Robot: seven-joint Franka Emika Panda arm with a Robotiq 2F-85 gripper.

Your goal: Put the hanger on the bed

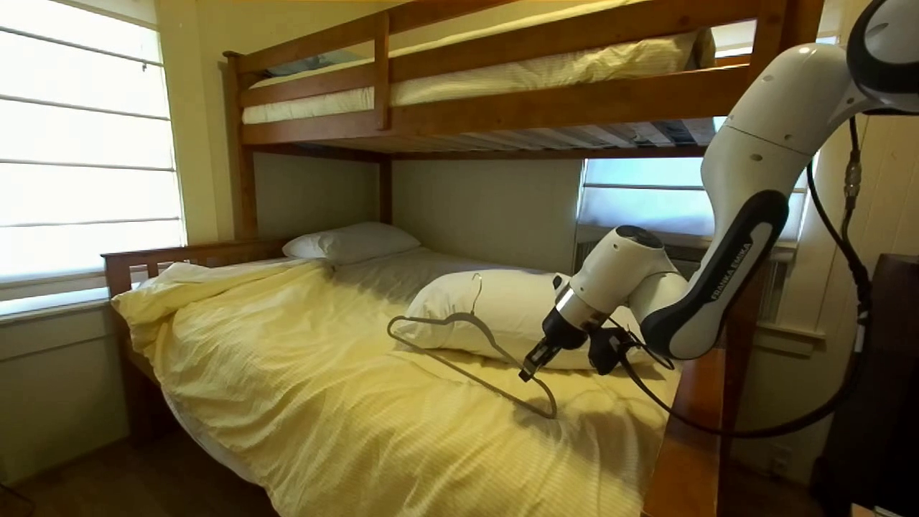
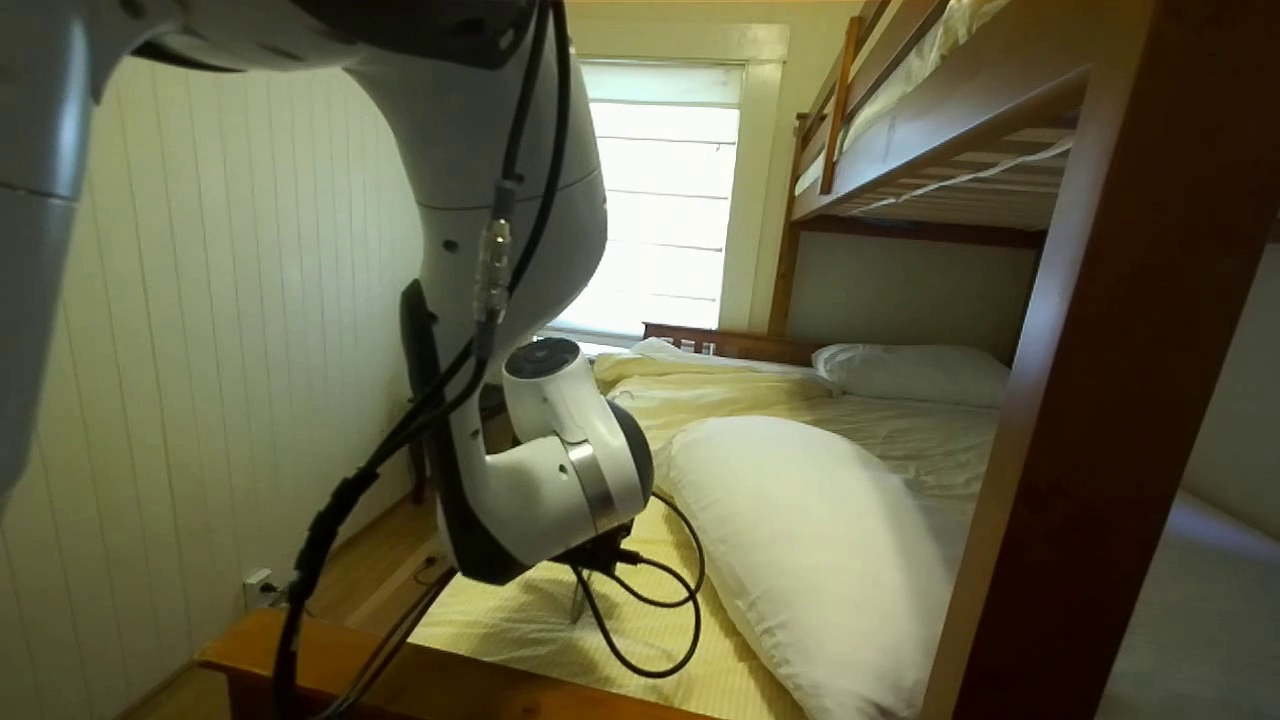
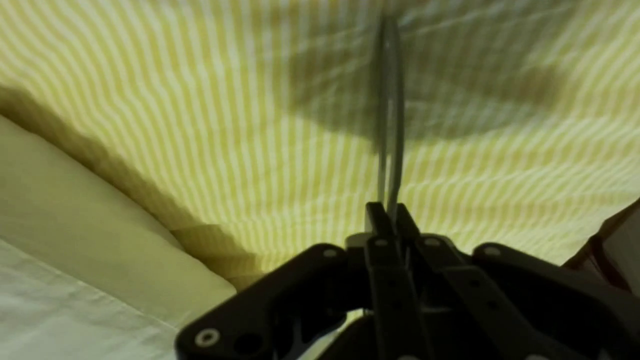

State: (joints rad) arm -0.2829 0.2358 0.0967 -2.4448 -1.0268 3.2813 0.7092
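Closest to the lens in the wrist view, the gripper (image 3: 391,212) is shown with its dark fingers (image 3: 378,218) pinched together on the hanger (image 3: 398,110), which is extended beyond them over a pale yellow striped comforter (image 3: 300,180) — a shadow is cast on the cloth beside it. In an exterior view, the hanger is grasped by one sloping side and held over the bed (image 1: 686,467), its hook (image 1: 479,286) uppermost in front of a plump white pillow (image 1: 524,305). The lower bar is tilted, the corner nearest the gripper being lowest — whether the comforter is touched by it cannot be told. Toward the far end of the bed, well apart, another pillow (image 1: 366,243) is seen. Above, a railed upper bunk (image 1: 574,104) is shown. In an exterior view, the gripper is largely hidden behind the white arm (image 2: 565,250).
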